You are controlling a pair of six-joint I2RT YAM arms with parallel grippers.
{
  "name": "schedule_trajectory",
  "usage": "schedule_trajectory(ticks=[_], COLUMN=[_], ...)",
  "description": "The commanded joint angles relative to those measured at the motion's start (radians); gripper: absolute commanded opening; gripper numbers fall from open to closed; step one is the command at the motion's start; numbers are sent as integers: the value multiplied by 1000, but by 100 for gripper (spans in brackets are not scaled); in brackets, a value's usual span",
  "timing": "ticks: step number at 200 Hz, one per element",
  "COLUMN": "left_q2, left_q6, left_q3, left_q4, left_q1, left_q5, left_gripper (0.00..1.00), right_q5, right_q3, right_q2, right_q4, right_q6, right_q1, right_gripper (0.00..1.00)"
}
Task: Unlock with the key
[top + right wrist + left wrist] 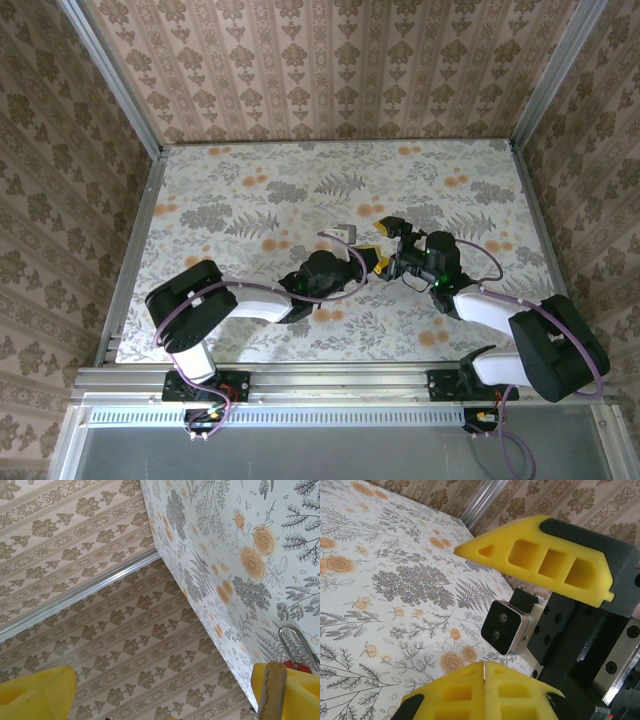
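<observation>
At tabletop (250, 200) centre, a thin silver loop (284, 630) over red is cut off by the released right claw (160, 692); the left claw (484, 672) is clenched.

Matt, floral-printed covering over the table (250, 190); matt patterned paper on the walls (330, 70). Yellow fingers (460, 695) of matt, moulded plastic. Shiny bare metal in the wire loop (295, 642) and frame rail (80, 592).

Bright, soft, even light. The table (250, 200) is sharp; the right wrist view's fingers (35, 695) blur near the lens.
</observation>
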Motion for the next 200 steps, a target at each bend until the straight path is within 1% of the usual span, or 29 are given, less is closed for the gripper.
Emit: schedule_trajectory(ticks=[1, 23, 48, 68, 162, 200], left_q2=[-20, -21, -20, -18, -15, -1], left_q6=[-22, -23, -25, -29, -43, -55], left_q3=[-12, -15, -18, -22, -35, -42], left_q4=[50, 53, 53, 61, 95, 144], left_q1=[1, 3, 7, 9, 12, 12], left_q5=[14, 16, 19, 21, 44, 68], left_gripper=[0, 0, 0, 0, 0, 0], right_q5=[11, 22, 31, 30, 35, 38], right_q3=[-17, -31, -48, -53, -78, -81], right_q2=[-27, -47, -72, -77, -66, -56], right_q4=[18, 4, -21, -21, -7, -4], right_q6=[0, -6, -14, -18, -17, -16], right_q1=[-8, -8, -8, -8, -16, -19], right_gripper=[88, 83, 73, 67, 54, 49])
